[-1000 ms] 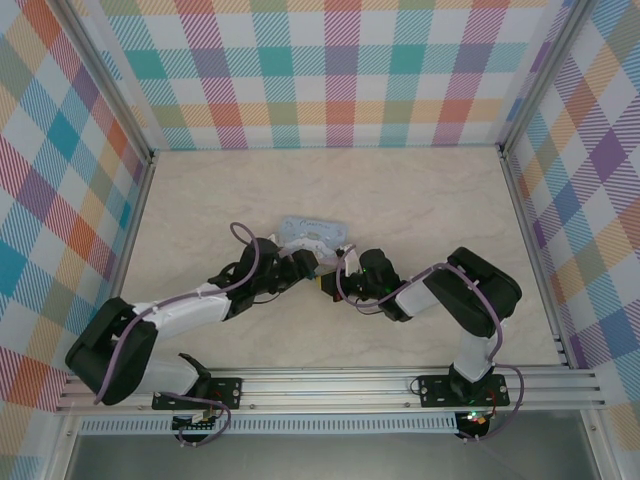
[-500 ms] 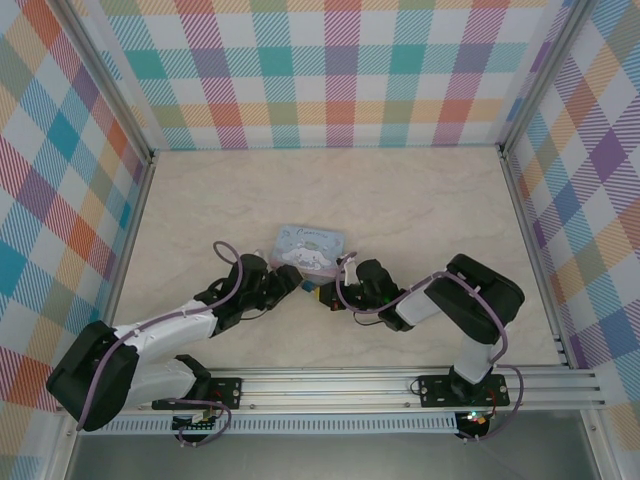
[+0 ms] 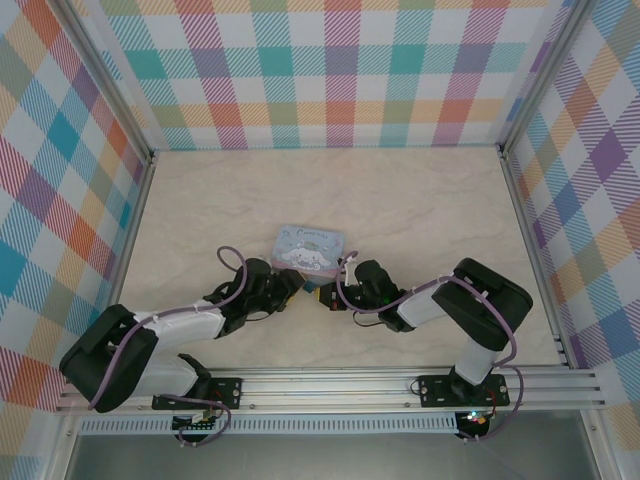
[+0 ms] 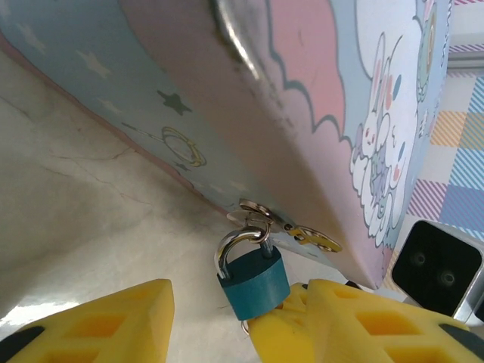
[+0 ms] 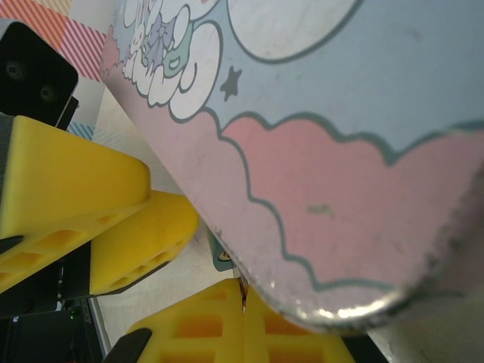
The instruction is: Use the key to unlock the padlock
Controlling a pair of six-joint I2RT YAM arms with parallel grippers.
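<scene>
padlock [image 4: 253, 278]: touching left gripper [image 4: 231, 306] finger or not – unclear; too small to read in top view.
tin [image 4: 325, 113]: cut off by frame edges, both wrist views.
left gripper: finger bases cut off at btm.

1. The tin [image 3: 309, 247] lies on the table [image 3: 420, 200], near its middle;
2. the padlock [image 4: 253, 276] hangs at the tin's near edge;
3. the left gripper [image 3: 293, 283] sits before the tin to its left, one finger on either side of the padlock;
4. the right gripper [image 3: 326, 297] sits before the tin to its right, just beside that edge.

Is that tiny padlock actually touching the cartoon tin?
Touching. Left wrist view: the padlock hangs by its shackle through the clasp of the tin.
</scene>
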